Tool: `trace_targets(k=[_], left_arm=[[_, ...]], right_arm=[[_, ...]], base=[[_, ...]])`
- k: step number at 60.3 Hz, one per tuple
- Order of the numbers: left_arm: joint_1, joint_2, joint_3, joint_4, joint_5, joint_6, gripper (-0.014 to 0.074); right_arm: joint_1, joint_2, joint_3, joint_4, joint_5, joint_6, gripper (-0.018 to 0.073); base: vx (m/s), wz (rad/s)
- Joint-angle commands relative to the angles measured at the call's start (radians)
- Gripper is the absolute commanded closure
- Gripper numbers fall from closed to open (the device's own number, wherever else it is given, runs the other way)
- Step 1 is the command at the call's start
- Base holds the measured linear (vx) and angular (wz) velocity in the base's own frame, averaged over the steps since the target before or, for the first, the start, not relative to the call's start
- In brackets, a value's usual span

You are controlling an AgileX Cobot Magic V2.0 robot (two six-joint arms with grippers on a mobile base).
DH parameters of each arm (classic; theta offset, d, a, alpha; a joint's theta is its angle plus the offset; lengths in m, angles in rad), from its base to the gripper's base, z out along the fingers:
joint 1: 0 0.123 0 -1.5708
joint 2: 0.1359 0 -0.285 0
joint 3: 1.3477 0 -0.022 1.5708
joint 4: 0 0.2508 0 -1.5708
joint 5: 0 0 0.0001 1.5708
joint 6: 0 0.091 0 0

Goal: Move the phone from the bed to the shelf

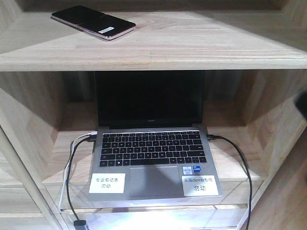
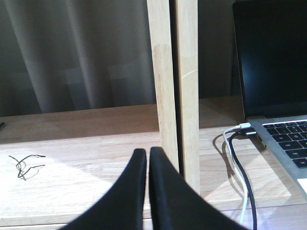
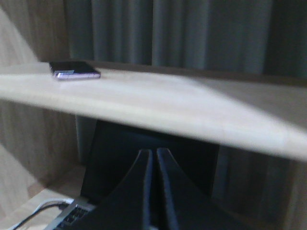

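Phone [image 1: 92, 22] lies flat on the upper board of the shelf [image 1: 192, 45], toward its left end, free of both tools.

It looks thin, stiff and light, a glossy black slab with a pinkish metal edge and a white sticker near its front end; the glass faces would likely be slick and easy to scratch or crack, so if it had to be lifted again the long metal edges seem the safest place to pinch, across the narrow width near the middle. Left tool [image 2: 147, 158] has its black fingers pressed together with nothing between them, low beside a shelf upright. Right tool [image 3: 154, 158] is likewise closed and empty, below and well apart from the phone. Underneath, an open laptop [image 1: 151, 158] sits with cables [image 1: 72, 191] plugged in. Judged from this, the placing looks done.
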Motion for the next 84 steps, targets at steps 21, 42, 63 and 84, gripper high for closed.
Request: trace_targets(k=[21,42,63,84], left_arm=[[0.0,-0.01,-0.026,-0.005,-0.071,-0.004,0.0596],[0.0,-0.01,-0.026,-0.005,-0.071,-0.004,0.0596],[0.0,-0.01,-0.026,-0.005,-0.071,-0.004,0.0596],[0.0,-0.01,-0.026,-0.005,-0.071,-0.004,0.0596]], right_arm=[[-0.002,-0.327,0.234,0.009,-0.067,-0.009,0.0562],[-0.002,-0.346,0.246,0.013,-0.064,-0.009,0.0561],[-0.002,-0.346,0.246,0.013,-0.067,-0.009,0.0561],[-0.002,-0.346,0.246,-0.049,-0.067,0.059,0.056]], base=[[0.0,0.0],[0.0,0.0],[0.0,0.0],[0.0,0.0]])
